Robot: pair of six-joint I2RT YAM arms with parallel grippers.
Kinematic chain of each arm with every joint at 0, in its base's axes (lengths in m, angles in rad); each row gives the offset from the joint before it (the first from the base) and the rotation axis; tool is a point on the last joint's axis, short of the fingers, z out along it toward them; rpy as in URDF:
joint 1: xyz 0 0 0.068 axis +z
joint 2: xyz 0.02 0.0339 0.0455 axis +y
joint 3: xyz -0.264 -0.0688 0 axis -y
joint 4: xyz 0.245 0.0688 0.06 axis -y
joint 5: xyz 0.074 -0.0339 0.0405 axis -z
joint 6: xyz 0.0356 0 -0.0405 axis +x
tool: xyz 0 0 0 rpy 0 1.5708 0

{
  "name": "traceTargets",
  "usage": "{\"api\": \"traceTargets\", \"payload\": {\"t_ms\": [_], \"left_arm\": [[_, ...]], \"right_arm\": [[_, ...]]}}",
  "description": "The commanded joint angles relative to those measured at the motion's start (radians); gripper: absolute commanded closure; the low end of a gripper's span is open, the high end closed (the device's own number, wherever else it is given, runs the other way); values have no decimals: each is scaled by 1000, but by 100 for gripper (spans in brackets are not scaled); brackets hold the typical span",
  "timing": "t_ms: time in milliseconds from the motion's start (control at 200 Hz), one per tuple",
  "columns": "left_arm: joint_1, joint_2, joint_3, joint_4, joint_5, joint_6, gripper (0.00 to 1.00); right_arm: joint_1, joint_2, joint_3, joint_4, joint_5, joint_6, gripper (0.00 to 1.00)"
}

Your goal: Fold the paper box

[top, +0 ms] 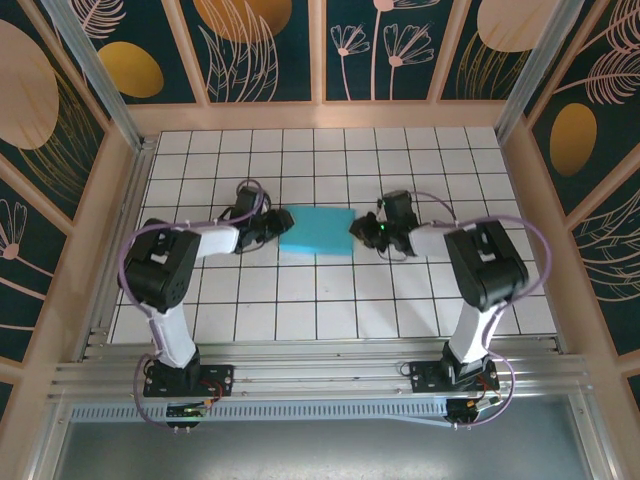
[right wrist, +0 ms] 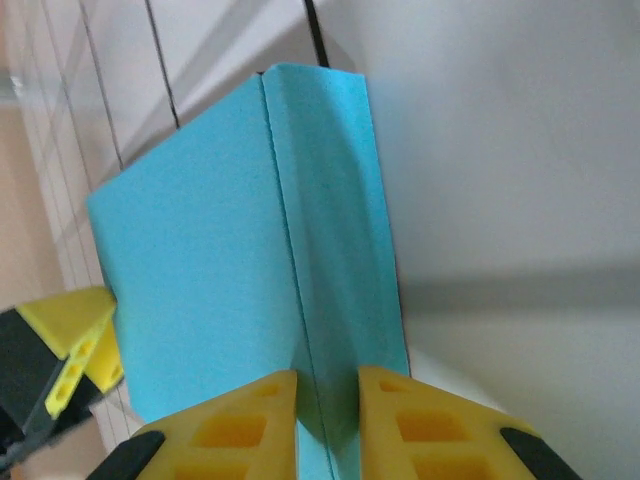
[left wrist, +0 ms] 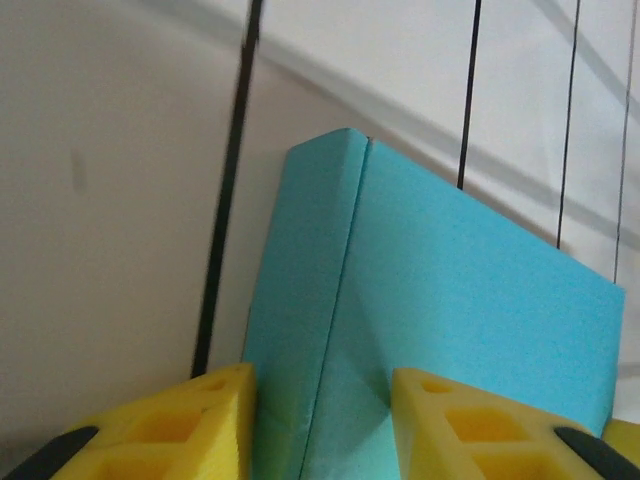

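The paper box (top: 316,232) lies teal side up in the middle of the tiled table, folded into a shallow rectangle. My left gripper (top: 272,228) is at its left end. In the left wrist view its yellow fingers (left wrist: 210,420) straddle a folded corner edge of the box (left wrist: 480,300), and the left gripper (left wrist: 320,375) presses the card from both sides. My right gripper (top: 360,230) is at the box's right end. In the right wrist view the right gripper (right wrist: 328,375) pinches the narrow folded side wall of the box (right wrist: 200,250).
The white tiled table (top: 400,290) is ringed by a wooden frame with patterned dark walls (top: 260,50). A yellow finger of the left gripper (right wrist: 75,340) shows beyond the box's far end in the right wrist view. An aluminium rail (top: 320,375) runs along the near edge.
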Motion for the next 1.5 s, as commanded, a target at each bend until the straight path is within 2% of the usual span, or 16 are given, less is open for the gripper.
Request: {"api": "traceTargets", "payload": {"t_ms": [0,190,315,420,495,691,791,991,1091,1191,1311,1401,1496], "left_arm": [[13,116,181,67,118,16,61],[83,361,563,-4,-1,86,61],[128,493,728,-38,0,70,61],[139,508,734,-10,-3,52,61],[141,497,713,9,-8,47,59],[152,456,708,-1,-4,48,43],[165,382,672,8,-11,57,37],[195,139,513,3,-51,151,23],[197,-45,354,-1,-117,228,20],[197,-264,164,6,-209,336,16],[197,-495,-61,29,-290,469,12],[197,-654,-242,89,-375,526,11],[197,-800,-416,157,-509,546,9]], "right_arm": [[25,183,229,100,-37,17,79],[21,528,764,-17,-35,5,79],[18,680,1023,-125,-18,-13,78],[12,744,1146,-177,-27,-37,71],[9,748,1173,-185,-48,-46,65],[-16,660,1196,-280,-57,-110,53],[-49,538,1096,-315,-54,-162,45],[-167,110,587,-202,24,-304,41],[-247,-114,362,-194,88,-398,40],[-326,-337,166,-200,210,-506,36],[-456,-541,-78,-104,239,-547,32],[-546,-659,-247,21,264,-553,18],[-591,-744,-411,179,334,-564,1]]}}
